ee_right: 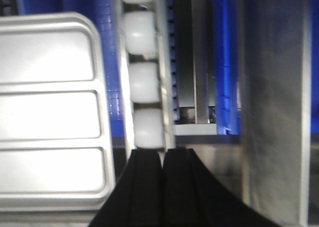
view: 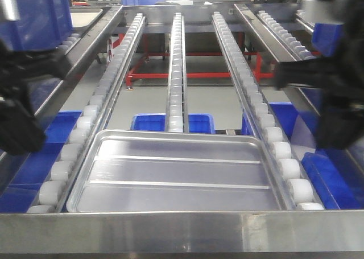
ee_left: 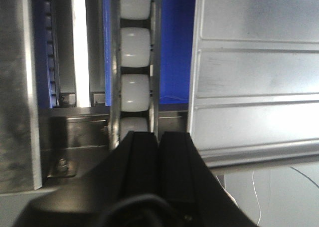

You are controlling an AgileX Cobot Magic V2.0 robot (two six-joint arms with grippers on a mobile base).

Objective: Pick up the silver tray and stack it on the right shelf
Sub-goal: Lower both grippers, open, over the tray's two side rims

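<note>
While silver tray (view: 176,173) lies flat at near end of roller rack (view: 176,71), just behind front rail (view: 182,230), both arms' grippers pinched shut, empty: left claw (ee_left: 158,136) beside tray's left rim, right claw (ee_right: 163,154) beside right rim. Step: pre-grasp. Next: open up, take side rims.

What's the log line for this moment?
stage: pre-grasp | silver tray: flat on roller rack, unheld | left gripper: shut, empty, left of tray | right gripper: shut, empty, right of tray
</note>
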